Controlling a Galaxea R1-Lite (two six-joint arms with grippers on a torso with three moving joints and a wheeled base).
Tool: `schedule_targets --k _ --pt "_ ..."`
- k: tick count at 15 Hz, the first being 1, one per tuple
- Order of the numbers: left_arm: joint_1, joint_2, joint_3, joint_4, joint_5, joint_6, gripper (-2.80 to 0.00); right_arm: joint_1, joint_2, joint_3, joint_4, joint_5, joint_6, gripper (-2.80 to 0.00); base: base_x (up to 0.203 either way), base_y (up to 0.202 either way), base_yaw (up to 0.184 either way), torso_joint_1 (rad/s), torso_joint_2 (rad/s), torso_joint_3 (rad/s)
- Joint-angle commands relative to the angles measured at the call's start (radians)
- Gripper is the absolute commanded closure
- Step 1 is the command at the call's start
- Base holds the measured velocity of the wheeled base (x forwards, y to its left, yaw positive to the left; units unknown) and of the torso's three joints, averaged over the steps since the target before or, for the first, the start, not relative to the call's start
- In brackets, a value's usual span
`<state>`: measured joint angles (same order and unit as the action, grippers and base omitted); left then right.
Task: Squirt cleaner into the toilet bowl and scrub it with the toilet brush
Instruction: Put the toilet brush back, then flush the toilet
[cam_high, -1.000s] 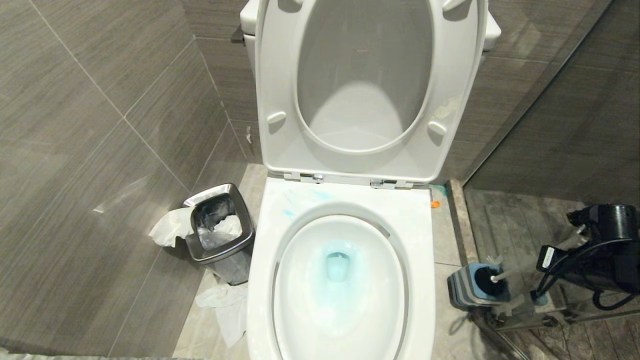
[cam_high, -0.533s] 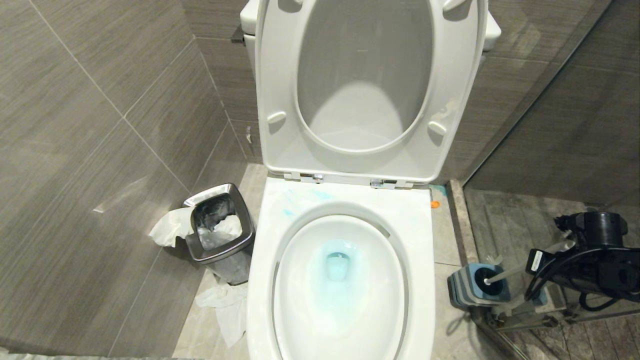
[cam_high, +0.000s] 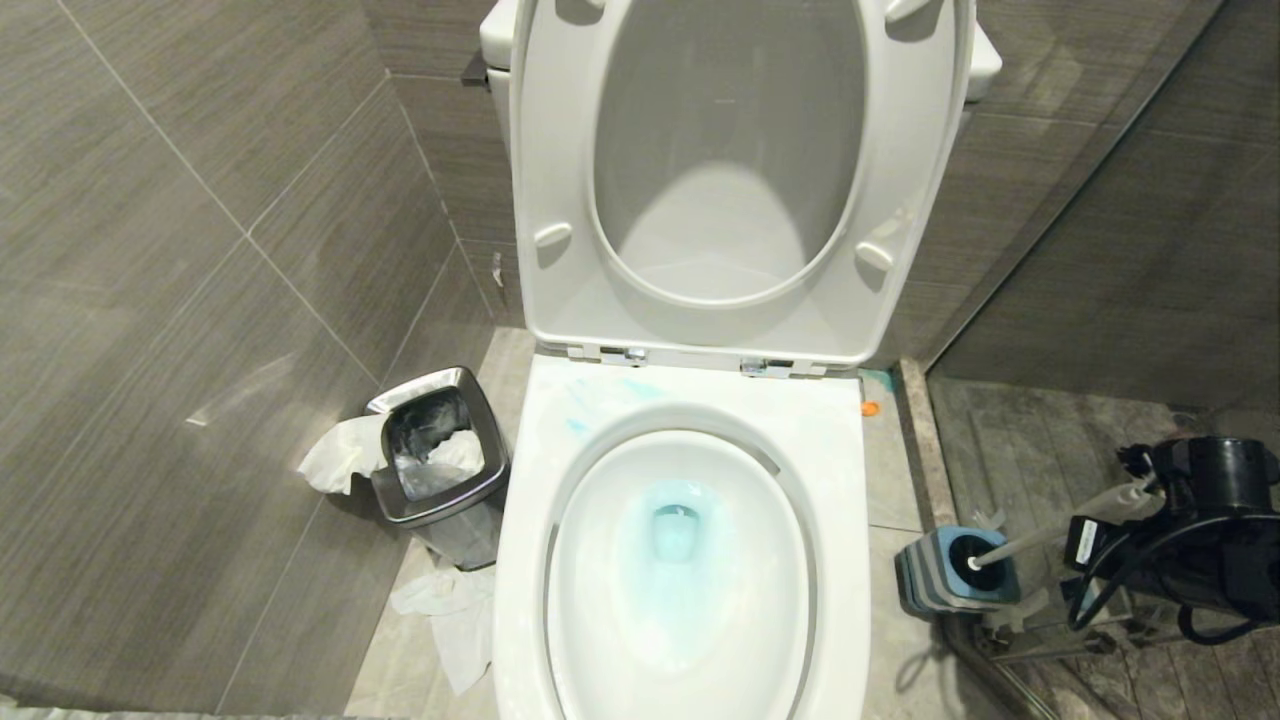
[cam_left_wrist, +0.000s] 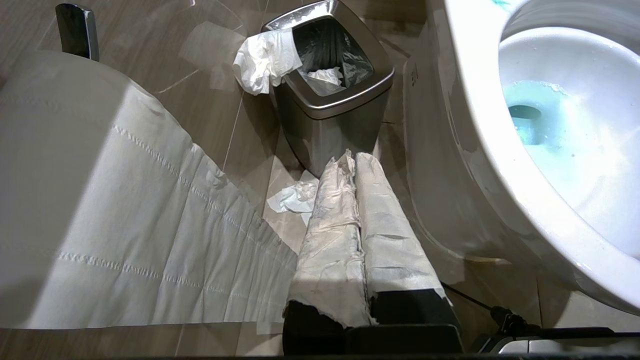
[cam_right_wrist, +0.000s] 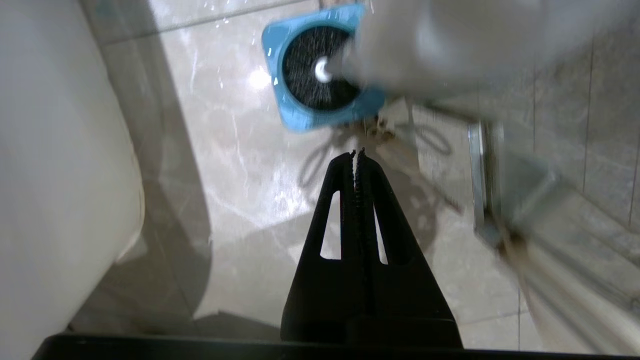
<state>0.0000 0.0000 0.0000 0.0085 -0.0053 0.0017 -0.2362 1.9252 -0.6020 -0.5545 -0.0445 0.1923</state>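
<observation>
toilet brush sits in blue holder at bowl's 3 o'clock; handle leans to 2 o'clock; right gripper pinched together, empty, beside it; left gripper closed, parked; brush likely light, stiff, slick; grab mid-handle; toilet bowl tinted blue.

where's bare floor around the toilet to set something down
Free: the floor tiles between the toilet bowl and the glass partition's sill, behind the blue brush holder. Crowded: the left side, where the waste bin and loose tissue fill the strip by the wall.
</observation>
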Motion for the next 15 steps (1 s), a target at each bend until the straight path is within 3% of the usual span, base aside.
schedule_targets --k 1,9,15 --pt "0.000 0.001 0.002 0.000 -0.001 0.000 0.00 0.000 -0.089 0.063 -0.004 0.007 -0.017 0.00 0.000 0.000 0.000 0.000 0.00 0.000" --pt "-0.001 0.002 0.002 0.000 -0.001 0.000 0.00 -0.001 -0.429 0.284 -0.003 0.059 -0.121 0.00 0.000 0.000 0.000 0.000 0.00 0.000" --pt "0.000 0.001 0.003 -0.001 0.001 0.000 0.00 -0.005 -0.677 0.235 -0.022 0.005 -0.168 0.00 0.000 0.000 0.000 0.000 0.00 0.000"
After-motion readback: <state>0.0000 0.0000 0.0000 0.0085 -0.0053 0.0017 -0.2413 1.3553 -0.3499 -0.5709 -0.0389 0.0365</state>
